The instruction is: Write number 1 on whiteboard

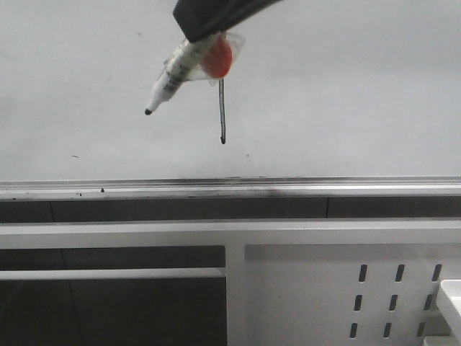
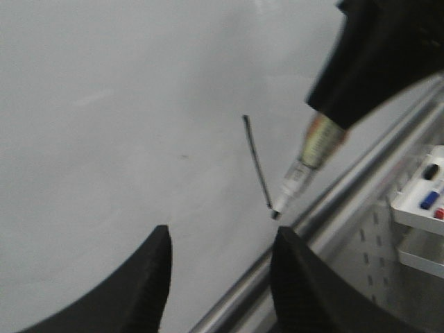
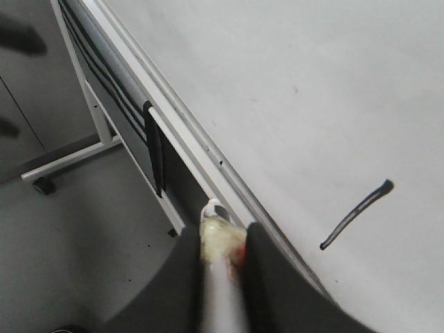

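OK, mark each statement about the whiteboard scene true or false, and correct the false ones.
1. The number 1 is drawn on the whiteboard. True.
2. The right gripper holds the marker. True.
3. The marker tip rests on the stroke. False: in the front view the tip is off to the stroke's left.
4. The left gripper grips an eraser. False: it is open and empty.
5. The stroke is red. False: it is dark.

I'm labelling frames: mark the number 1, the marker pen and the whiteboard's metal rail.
number 1 point(image 1: 222, 112): front view, middle of the dark stroke.
marker pen point(image 1: 171, 78): front view, middle of its white barrel.
metal rail point(image 1: 288, 189): front view, bare silver strip along the whiteboard's lower edge.
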Robot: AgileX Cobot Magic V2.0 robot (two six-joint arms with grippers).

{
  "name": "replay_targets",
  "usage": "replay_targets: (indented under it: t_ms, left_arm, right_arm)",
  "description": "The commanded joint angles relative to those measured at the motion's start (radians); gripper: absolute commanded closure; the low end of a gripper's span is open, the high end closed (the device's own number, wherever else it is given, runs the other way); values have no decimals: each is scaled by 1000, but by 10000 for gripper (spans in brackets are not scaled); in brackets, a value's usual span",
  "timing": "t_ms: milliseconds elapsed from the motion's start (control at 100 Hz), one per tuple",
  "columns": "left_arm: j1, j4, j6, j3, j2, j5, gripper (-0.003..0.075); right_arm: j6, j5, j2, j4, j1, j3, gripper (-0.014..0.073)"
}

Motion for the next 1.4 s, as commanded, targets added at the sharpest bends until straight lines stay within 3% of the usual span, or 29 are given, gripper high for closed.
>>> replay_targets:
  t_ms: [0, 620, 1140, 1230, 1360, 1390]
  left_arm:
    - [-24, -6, -19, -27, 71, -124, 409]
    - [-137, 52, 93, -201, 440, -166, 418]
    - [-146, -41, 176, -244, 517, -166, 428]
    - [-146, -28, 173, -244, 519, -166, 493]
    - [-146, -12, 173, -244, 519, -166, 739]
    - [-146, -11, 172, -244, 519, -168, 739]
  right_arm:
    - [-12, 22, -7, -10, -1, -80, 663]
    - [-14, 105, 72, 16, 75, -178, 663]
    - [-14, 108, 72, 43, 77, -178, 663]
    - [-14, 108, 72, 44, 77, -178, 663]
    - [-14, 106, 72, 45, 77, -178, 663]
    - [-14, 106, 72, 45, 77, -178, 663]
